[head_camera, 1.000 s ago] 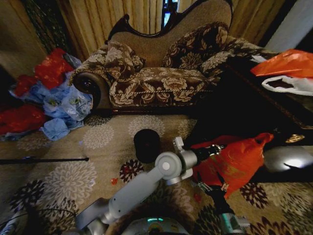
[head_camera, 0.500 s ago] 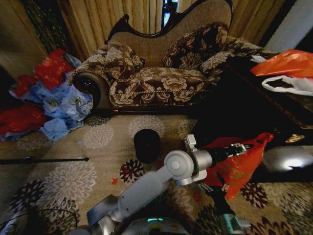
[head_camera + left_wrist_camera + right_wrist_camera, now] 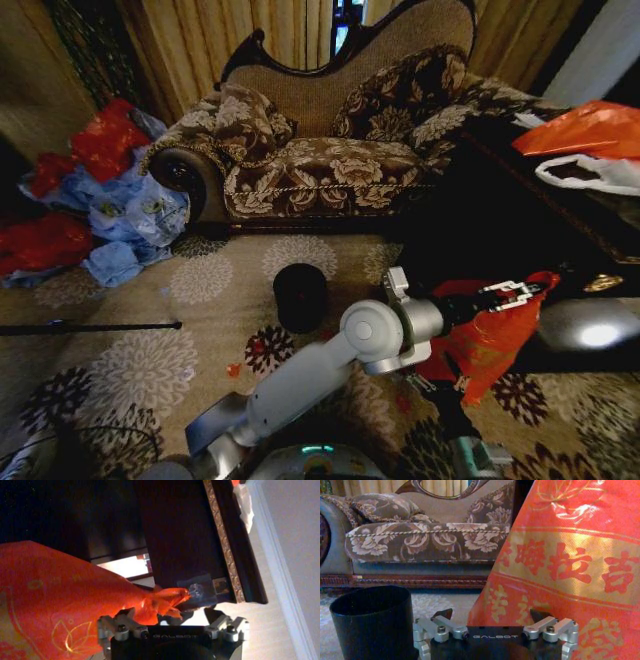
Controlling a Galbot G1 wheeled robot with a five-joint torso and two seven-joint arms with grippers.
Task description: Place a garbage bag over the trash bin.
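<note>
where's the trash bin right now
In the head view the trash bin stands upright on the floral carpet before the sofa, left of the garbage bag.

Item 1. The word "GALBOT" is printed in pale capitals on the dark body of the left gripper, as seen in the left wrist view, just below the bunched corner of the garbage bag.

Item 2. The same word "GALBOT" is printed on the dark body of the right gripper, as seen in the right wrist view.

Item 3. Large red Chinese characters are carried on a gold band across the garbage bag in the right wrist view; "吉" is made out at the band's end (the neighbouring characters cannot be read with certainty). Further gold characters are printed lower on the bag, not legible.
</note>
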